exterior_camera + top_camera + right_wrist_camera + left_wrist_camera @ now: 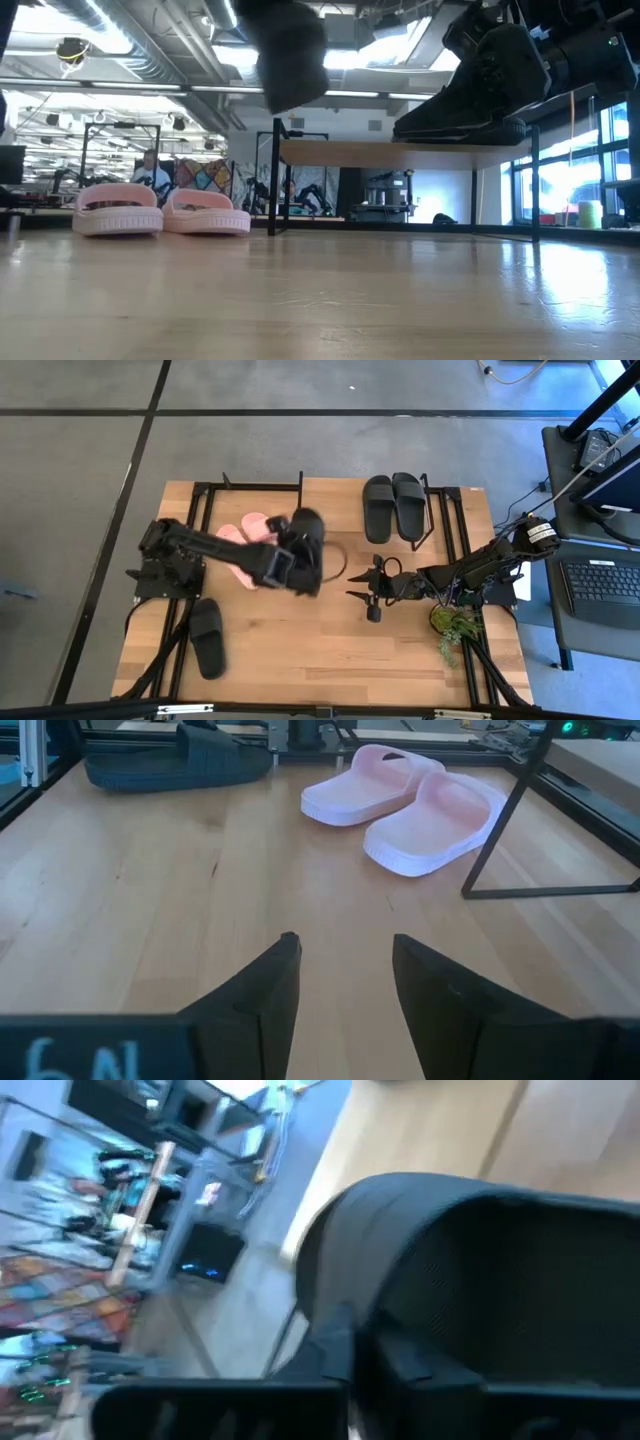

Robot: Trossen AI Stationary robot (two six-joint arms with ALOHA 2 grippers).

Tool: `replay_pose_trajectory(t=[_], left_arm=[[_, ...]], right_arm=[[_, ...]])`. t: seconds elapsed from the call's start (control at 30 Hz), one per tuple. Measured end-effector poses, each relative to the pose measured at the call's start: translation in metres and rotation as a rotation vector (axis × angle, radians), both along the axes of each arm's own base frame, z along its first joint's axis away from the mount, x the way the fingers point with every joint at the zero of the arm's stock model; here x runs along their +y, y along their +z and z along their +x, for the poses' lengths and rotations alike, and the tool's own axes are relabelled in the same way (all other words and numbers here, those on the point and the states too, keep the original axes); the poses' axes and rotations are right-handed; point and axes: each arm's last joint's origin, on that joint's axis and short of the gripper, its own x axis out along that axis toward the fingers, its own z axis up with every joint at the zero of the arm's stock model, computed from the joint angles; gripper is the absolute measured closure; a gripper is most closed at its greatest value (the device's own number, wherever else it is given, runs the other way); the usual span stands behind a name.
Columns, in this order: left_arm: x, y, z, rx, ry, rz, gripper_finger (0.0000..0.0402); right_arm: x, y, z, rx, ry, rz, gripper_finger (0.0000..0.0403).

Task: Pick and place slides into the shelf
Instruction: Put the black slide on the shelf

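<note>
1. High view: we hold one black slide (303,550) clamped in our left gripper (283,565), lifted clear of the table (330,650) near the middle, just beside the pink pair (247,530).
2. Our right gripper (372,596) waits low over the table to the right of centre, its jaws apart and empty, as its wrist view confirms.
3. Left wrist view shows the carried slide filling most of the frame, so we judge the grip to be on its strap or body, though exactly where is hidden.
4. To do this step well, we should keep the slide level, carry it toward the shelf (400,152), and aim for free space beside the black pair (393,506) already up there.
5. We should clear the thin black frame posts before lowering, and let go only once the sole rests flat.
6. On the shelf: that one black pair, side by side on the board.
7. Off the shelf: the pink pair on the table, and one more black slide (207,637) near the front left corner.
</note>
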Motion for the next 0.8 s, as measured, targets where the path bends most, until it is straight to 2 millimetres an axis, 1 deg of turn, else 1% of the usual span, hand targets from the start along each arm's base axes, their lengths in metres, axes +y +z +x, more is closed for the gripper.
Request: replay_pose_trajectory(t=[0.1, 0.23, 0.33, 0.47, 0.63, 0.8], left_arm=[[0.023, 0.011, 0.016, -0.032, -0.012, 0.025, 0.0399], [0.051, 0.021, 0.033, -0.061, -0.044, 0.052, 0.0399], [0.069, 0.027, 0.041, -0.107, -0.072, 0.036, 0.0399], [0.089, 0.031, 0.044, -0.153, -0.065, 0.03, 0.0399], [0.106, 0.028, 0.044, -0.179, -0.052, 0.005, 0.0399], [0.117, 0.013, 0.049, -0.14, -0.03, -0.005, 0.0399]], right_arm=[[0.0, 0.0, 0.0, 0.0, -0.004, 0.011, 0.0241], [0.0, 0.0, 0.0, 0.0, -0.01, 0.027, 0.0241], [0.0, -0.001, 0.0, 0.001, -0.017, 0.048, 0.0241], [0.0, -0.001, 0.0, 0.0, -0.017, 0.049, 0.0241], [0.0, -0.001, 0.0, 0.001, -0.017, 0.048, 0.0241], [0.0, -0.001, 0.0, 0.001, -0.016, 0.046, 0.0241]])
